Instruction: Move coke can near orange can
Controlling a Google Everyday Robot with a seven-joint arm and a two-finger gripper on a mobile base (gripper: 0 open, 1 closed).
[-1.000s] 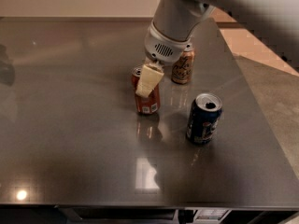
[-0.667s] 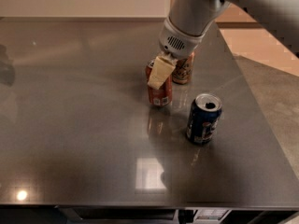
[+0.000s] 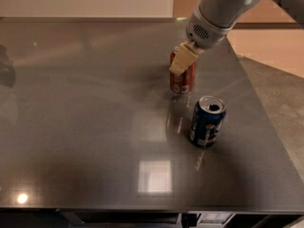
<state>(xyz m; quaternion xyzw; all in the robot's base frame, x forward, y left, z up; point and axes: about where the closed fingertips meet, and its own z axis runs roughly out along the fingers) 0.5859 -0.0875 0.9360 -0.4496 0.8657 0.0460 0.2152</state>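
Clamping the coke can (image 3: pixel 183 83), the tool (image 3: pixel 182 66) has carried it rightward, behind the blue can (image 3: pixel 206 122).

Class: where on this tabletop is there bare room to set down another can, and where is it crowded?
The whole left half of the table is bare, and so is the front strip before the blue can. It is crowded at the back right, where the gripper holds the red can just behind the blue one.

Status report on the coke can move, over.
Gripper over far right of table, fingers shut on coke can. Orange can not in sight. Blue can stands apart, nearer the camera.
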